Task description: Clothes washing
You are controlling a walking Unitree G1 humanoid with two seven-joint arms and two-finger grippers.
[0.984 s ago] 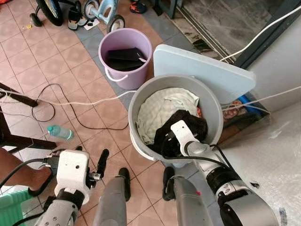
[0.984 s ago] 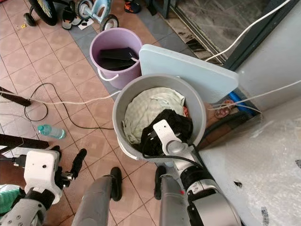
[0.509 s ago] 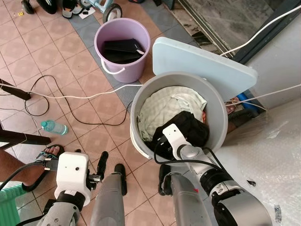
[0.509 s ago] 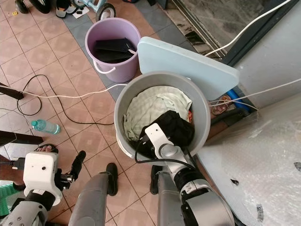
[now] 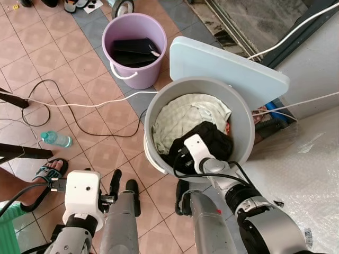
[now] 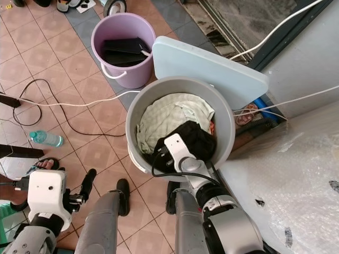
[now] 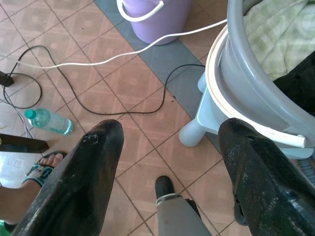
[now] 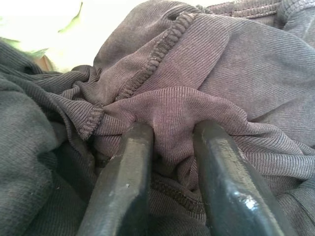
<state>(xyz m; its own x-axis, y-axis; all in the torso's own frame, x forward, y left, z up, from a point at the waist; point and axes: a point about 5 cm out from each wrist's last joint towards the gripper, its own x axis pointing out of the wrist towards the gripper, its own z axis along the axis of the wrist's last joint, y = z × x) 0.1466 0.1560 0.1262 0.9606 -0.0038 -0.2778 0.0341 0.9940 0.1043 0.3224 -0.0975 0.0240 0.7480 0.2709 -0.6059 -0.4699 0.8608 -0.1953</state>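
A grey tub (image 5: 153,114) stands on a pale blue stand before me, holding a pale green checked cloth (image 5: 183,116) and a black garment (image 5: 217,140). My right gripper (image 8: 174,129) reaches over the tub's near rim into the black garment. In the right wrist view its two fingers (image 8: 130,172) pinch a fold of the dark ribbed fabric. My left gripper (image 7: 170,129) hangs low at the left above the floor, open, with nothing between its fingers (image 7: 88,172). It sits just outside the tub's rim (image 7: 231,93).
A purple bucket (image 5: 135,71) with black items inside stands beyond the tub. A pale blue lid (image 5: 228,69) leans behind the tub. Cables (image 5: 79,124) and a water bottle (image 5: 55,139) lie on the tiles. A person's sandalled foot (image 5: 46,173) is at the left. Plastic sheeting (image 5: 307,169) covers the right.
The camera has shifted, so the tub sits a little differently in view. My right gripper stays down in the black garment. The left arm has hardly moved.
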